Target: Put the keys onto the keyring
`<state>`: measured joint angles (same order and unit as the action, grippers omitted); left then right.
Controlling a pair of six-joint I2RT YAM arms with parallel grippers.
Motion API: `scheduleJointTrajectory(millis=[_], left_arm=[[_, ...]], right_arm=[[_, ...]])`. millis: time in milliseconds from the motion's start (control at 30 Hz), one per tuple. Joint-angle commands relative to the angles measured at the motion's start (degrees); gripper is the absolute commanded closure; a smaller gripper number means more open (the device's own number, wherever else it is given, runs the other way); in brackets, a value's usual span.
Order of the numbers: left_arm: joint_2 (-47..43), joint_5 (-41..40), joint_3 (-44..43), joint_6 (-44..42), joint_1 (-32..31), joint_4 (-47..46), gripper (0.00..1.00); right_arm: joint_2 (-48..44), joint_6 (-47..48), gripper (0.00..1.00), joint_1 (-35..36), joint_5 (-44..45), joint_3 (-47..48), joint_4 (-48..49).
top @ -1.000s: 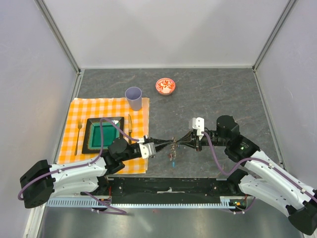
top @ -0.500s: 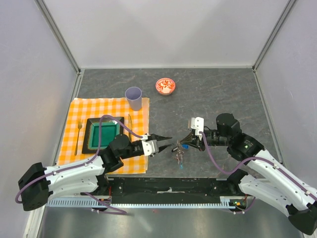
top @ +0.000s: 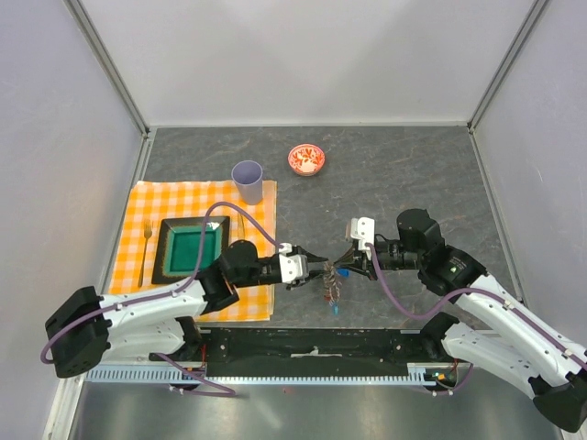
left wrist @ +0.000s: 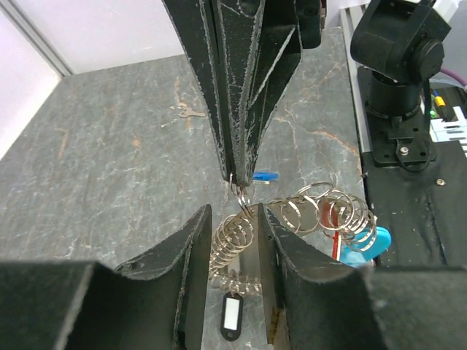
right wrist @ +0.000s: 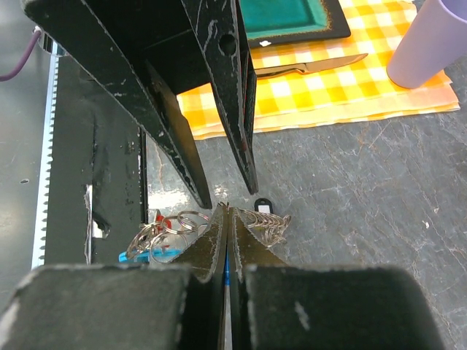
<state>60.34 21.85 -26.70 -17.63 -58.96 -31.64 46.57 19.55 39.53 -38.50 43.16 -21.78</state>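
The keyring [top: 332,290] is a chain of thin metal rings hanging between my two grippers over the grey table. My right gripper [top: 338,268] is shut on a ring at the chain's top [left wrist: 238,191], and a blue key head [left wrist: 265,176] sticks out beside its tips. My left gripper [top: 318,268] is open, and its fingers [left wrist: 188,255] straddle the hanging rings [left wrist: 232,237] without clamping them. A black-and-white tag [left wrist: 231,317], a red tag [left wrist: 337,219] and the blue fob [left wrist: 367,245] hang on the chain. The right wrist view shows the rings [right wrist: 268,223] and fob [right wrist: 133,256].
An orange checked cloth [top: 147,203] at the left bears a green plate [top: 191,248], a fork [top: 145,246] and a knife [top: 241,231]. A purple cup [top: 248,181] and a red-and-white bowl [top: 305,159] stand further back. The black base rail [top: 312,345] runs along the front.
A second ago both grippers' tips met at the top of the hanging chain. The left let go and opened, then moved right, and its open jaws now straddle the chain hanging from the right gripper.
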Motion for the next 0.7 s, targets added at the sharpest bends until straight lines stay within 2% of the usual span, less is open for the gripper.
scheduleJointTrajectory(millis=[0,367,467,500,533,667], left_arm=[[1.98,3.2,-3.01,3.48,0.16,-2.37,0.62],[4.53,3.64,-5.03,5.32,0.16,-1.41,0.74],[4.88,3.82,-5.21,5.59,0.16,-1.15,0.84],[4.97,3.82,-5.38,5.59,0.16,-1.06,0.95],[4.97,3.73,-5.56,5.41,0.16,-0.71,0.98],[4.44,2.33,-5.65,5.24,0.16,0.17,0.98]], right_arm=[[-0.42,1.02,1.0,0.11,-0.35,2.46,2.8],[-0.78,0.84,1.0,0.11,-0.43,2.02,3.23],[-0.78,0.66,1.0,0.11,-0.35,2.02,3.32],[-0.78,0.58,1.0,0.02,-0.26,2.02,3.32],[-1.04,0.49,1.0,0.11,0.0,2.02,3.24],[-2.18,-0.39,1.0,0.11,3.33,1.49,3.24]])
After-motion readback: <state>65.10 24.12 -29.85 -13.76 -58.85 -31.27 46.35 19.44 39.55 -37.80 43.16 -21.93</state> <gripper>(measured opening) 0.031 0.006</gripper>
